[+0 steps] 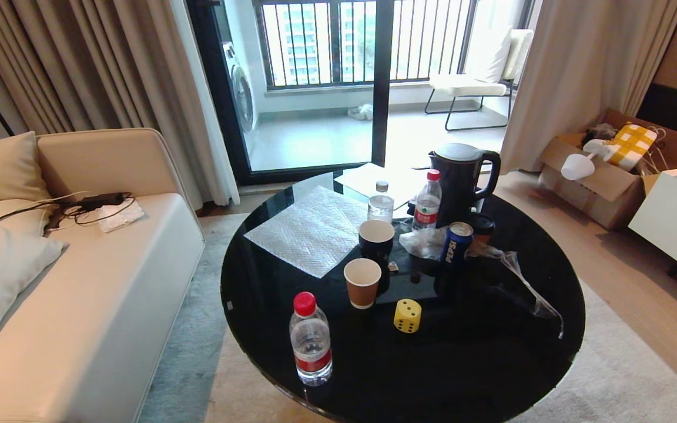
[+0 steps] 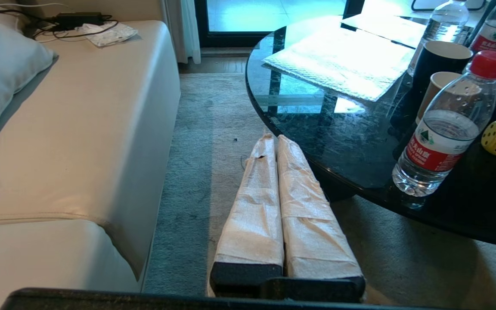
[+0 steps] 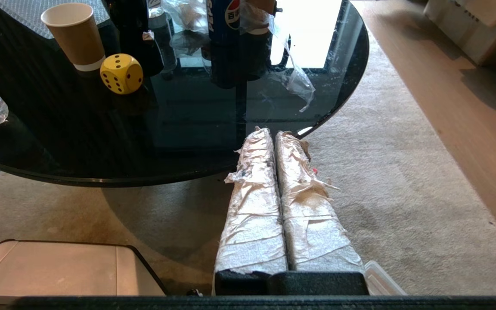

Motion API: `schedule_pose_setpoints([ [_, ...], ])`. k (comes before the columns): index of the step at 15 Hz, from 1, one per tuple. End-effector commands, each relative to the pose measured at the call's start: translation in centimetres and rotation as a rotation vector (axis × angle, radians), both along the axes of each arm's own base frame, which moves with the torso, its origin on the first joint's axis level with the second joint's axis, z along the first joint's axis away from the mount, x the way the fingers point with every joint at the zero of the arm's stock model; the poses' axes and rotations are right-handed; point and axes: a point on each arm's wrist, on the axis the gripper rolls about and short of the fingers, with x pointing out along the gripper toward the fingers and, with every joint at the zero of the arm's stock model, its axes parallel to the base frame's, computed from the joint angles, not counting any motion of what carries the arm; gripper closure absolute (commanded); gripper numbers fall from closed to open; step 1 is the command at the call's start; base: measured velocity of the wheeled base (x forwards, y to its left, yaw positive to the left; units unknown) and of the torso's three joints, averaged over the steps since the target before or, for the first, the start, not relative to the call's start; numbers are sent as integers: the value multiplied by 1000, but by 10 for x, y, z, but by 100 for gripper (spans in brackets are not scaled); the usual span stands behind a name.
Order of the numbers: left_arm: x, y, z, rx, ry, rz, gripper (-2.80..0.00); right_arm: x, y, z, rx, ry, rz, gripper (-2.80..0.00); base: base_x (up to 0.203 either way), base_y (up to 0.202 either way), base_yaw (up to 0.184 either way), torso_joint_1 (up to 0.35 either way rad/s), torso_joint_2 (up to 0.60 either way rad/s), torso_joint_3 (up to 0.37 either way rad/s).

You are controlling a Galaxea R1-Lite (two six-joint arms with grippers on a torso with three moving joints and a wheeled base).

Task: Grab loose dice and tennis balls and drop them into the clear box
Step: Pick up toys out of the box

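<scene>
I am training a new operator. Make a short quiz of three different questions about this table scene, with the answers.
1. True or false: the yellow die lies on the black round table.
2. Which thing stands nearest the die: A the brown paper cup, B the black kettle, C the cola can?
3. Fill in: both the left gripper and the right gripper have their fingers ____, holding nothing.

Key: 1 true; 2 A; 3 shut.
</scene>
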Motion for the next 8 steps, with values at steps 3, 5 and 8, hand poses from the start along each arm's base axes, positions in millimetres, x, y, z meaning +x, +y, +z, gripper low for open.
schedule_pose_setpoints([
  [3, 0, 0, 0, 1, 0, 0, 0, 0, 0, 0, 0, 2, 1, 0, 0, 0, 0, 0, 0, 0],
  [5, 0, 0, 0, 1, 0, 0, 0, 0, 0, 0, 0, 2, 1, 0, -1, 47, -3, 3, -1, 0],
  [8, 0, 0, 0, 1, 0, 0, 0, 0, 0, 0, 0, 2, 1, 0, 0, 164, -2, 2, 1, 1],
])
